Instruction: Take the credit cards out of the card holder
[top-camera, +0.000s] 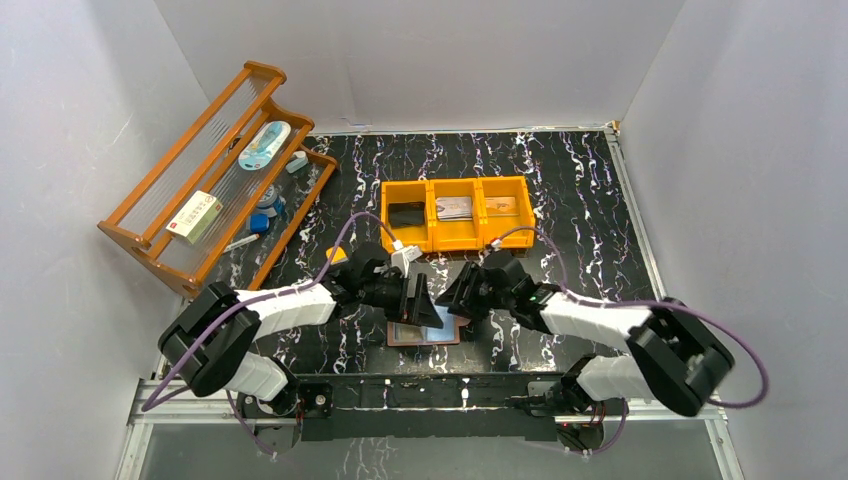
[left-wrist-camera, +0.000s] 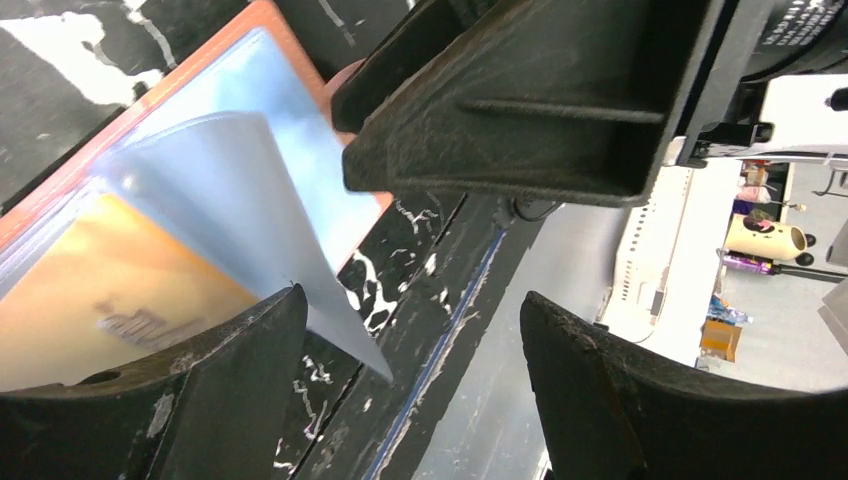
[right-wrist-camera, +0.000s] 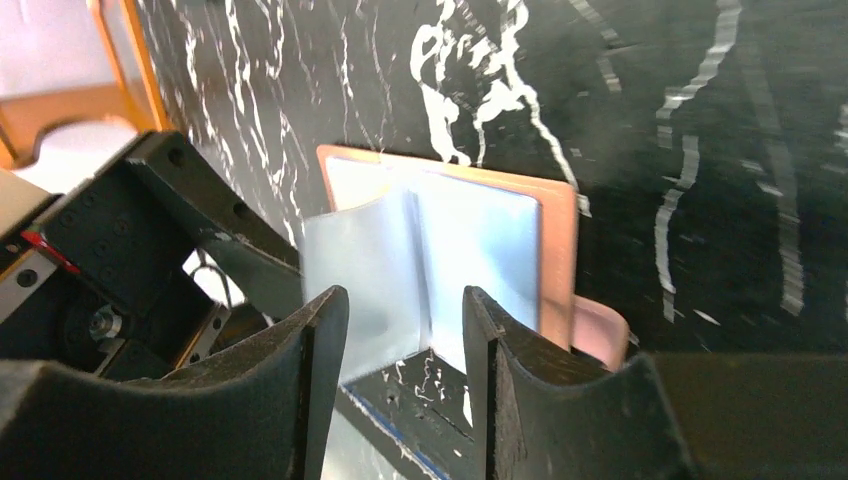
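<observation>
Ok so the card holder (top-camera: 425, 334) is lying open on the black marbled table (top-camera: 580, 200), right at the near edge between the two arms, pale blue lining facing up. Both grippers are crowded over it, almost nose to nose.

The left gripper (left-wrist-camera: 412, 300) has its jaws wide apart and nothing in them. One clear sleeve (left-wrist-camera: 250, 220) sticks up and its corner pokes into the gap. Under it I can see a yellow-orange card (left-wrist-camera: 110, 300) tucked in the holder.

The right gripper (right-wrist-camera: 405, 295) is roughly half open, with the raised sleeve standing in the gap between its fingers. There's space around the sleeve, so I'd say it's not pinched. One finger hides the sleeve's edge though, so I can't tell if it brushes it.

Further back, the orange tray (top-camera: 470, 243) has a dark card (top-camera: 405, 215) in its left bin, a grey card (top-camera: 455, 208) in the middle and a brown card (top-camera: 503, 206) on the right. There's a wooden rack (top-camera: 215, 175) at far left.
</observation>
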